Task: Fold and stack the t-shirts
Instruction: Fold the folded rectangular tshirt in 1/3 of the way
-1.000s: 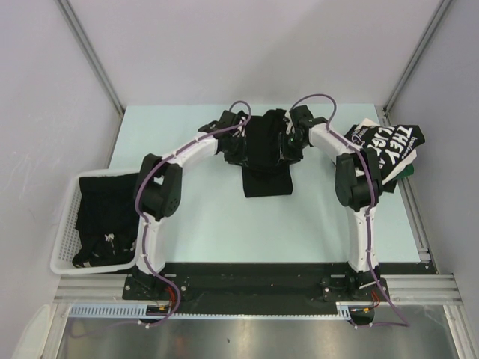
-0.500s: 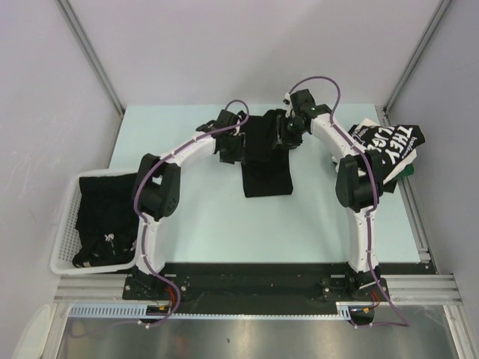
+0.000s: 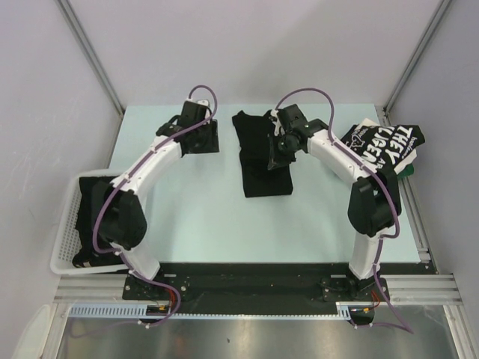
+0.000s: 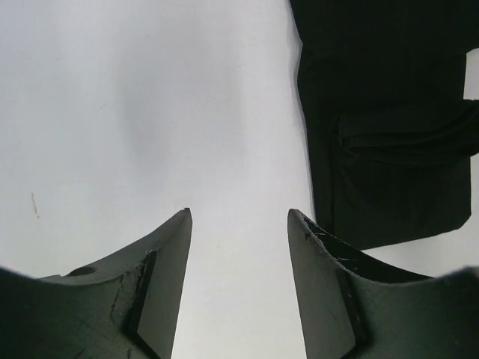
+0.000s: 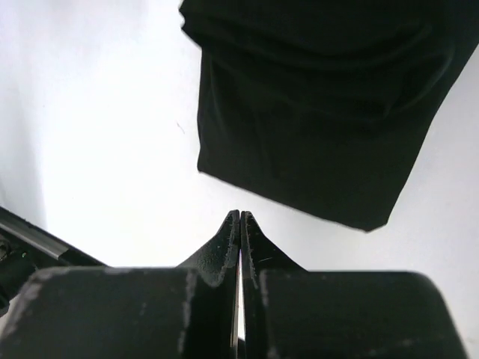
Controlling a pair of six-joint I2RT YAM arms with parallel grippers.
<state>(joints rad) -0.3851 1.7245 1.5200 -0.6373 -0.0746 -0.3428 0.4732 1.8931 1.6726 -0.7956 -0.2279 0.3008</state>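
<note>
The black t-shirt [image 3: 263,161] is soft, matt, creased cloth. The counter [image 3: 202,217] is smooth and matt. The basket [image 3: 66,228] is white plastic mesh. The left end effector [image 4: 238,221] has matt black, scuffed fingers [image 4: 168,258].

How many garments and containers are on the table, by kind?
Folded plain black t-shirt: 1
T-shirt with white lettering: 1
White mesh basket: 1
Heap of black clothing inside it: 1, pieces uncountable
Total: more than 4, with the white and green garments under the lettered t-shirt
</note>
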